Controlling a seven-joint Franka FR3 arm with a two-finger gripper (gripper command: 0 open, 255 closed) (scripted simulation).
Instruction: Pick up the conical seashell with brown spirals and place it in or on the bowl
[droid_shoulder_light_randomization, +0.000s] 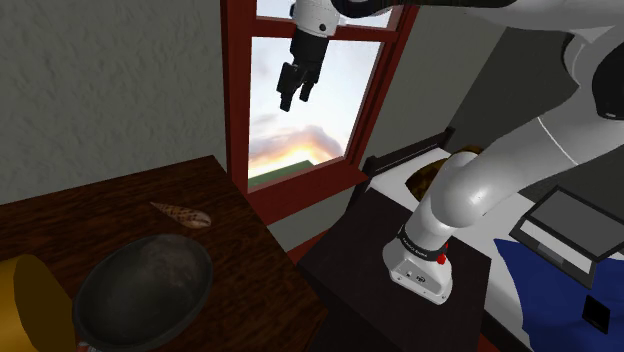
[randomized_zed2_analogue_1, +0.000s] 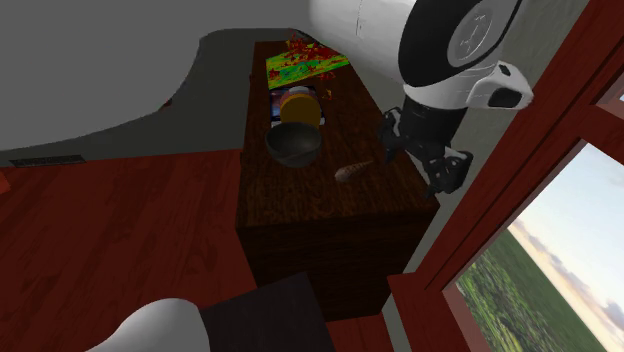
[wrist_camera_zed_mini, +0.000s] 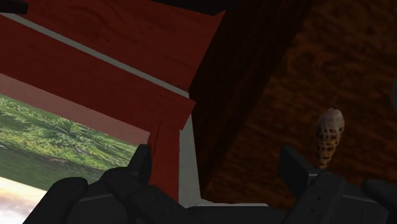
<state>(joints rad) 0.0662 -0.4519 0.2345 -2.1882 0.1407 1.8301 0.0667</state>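
A conical seashell with brown spots lies on the dark wooden table, just beyond the dark grey bowl. From the second exterior view the seashell rests to the right of the bowl. My gripper hangs open high above the table's window-side edge, in front of the window, with nothing between its fingers. It also appears as the gripper beside the table's edge. In the wrist view the seashell lies beyond one fingertip, and the gripper stands wide apart.
A red window frame stands right behind the gripper. A yellow object sits next to the bowl. A colourful flat item and a blue and orange object lie farther along the table. My stand is beside the table.
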